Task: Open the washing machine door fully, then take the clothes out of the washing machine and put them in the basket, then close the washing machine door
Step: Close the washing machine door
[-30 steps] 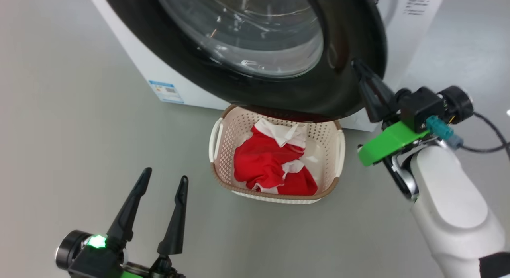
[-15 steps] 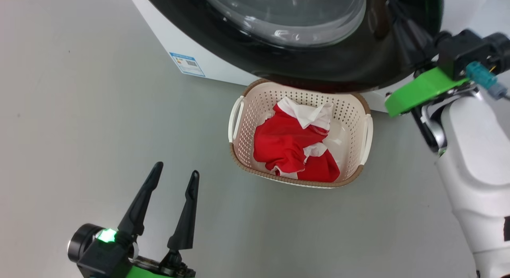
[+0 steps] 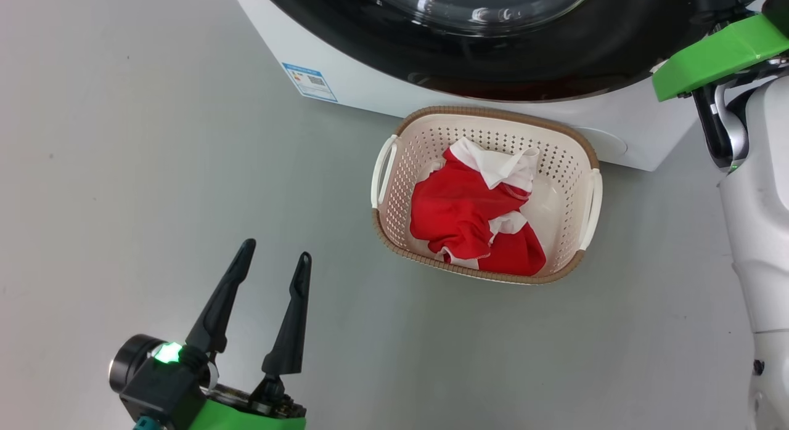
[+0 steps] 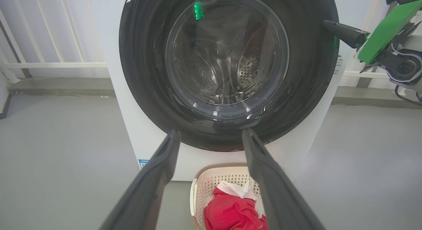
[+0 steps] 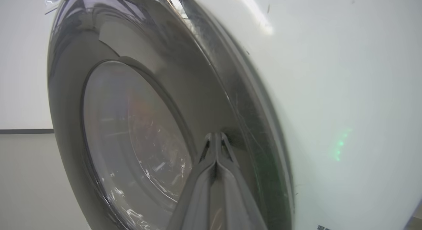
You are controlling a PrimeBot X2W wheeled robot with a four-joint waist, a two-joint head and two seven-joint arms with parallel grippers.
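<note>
**Claws.** The right claw (image 5: 216, 135) has its two fingers pressed together with nothing between them. Its tips sit against the glossy black rim of the washing machine door (image 4: 306, 75), on the rim's outer band just beside the white front of the washing machine (image 3: 363, 91). The left claw (image 3: 275, 252) has its fingers spread apart and empty, and it hangs above the floor (image 3: 154, 171), touching nothing.

**Task items.** The clothes (image 3: 462, 217) lie bunched inside the basket (image 3: 493, 111), red fabric with white trim uppermost. The basket is ahead of the left claw and off to its right, well apart from it and just beside the machine's base. The door is straight ahead of the left claw. Through the glass window (image 4: 227, 52) the steel drum looks empty.

**Status, as judged.** Unloading appears done and closing the door is the step in hand. The door looks flush or nearly flush with the front. Whether it is latched cannot be told.

**Handling.**
- The door is rigid, hinged and fairly heavy, and the latch probably needs a firm, square push.
- The rim is smooth and slippery, so closed fingertips may skid along it.
- Contact is best kept on the rim where the right claw now bears, which is probably the side away from the hinge.
- The bulging glass should not be pressed.
- The clothes are soft and light and need no further hold.
</note>
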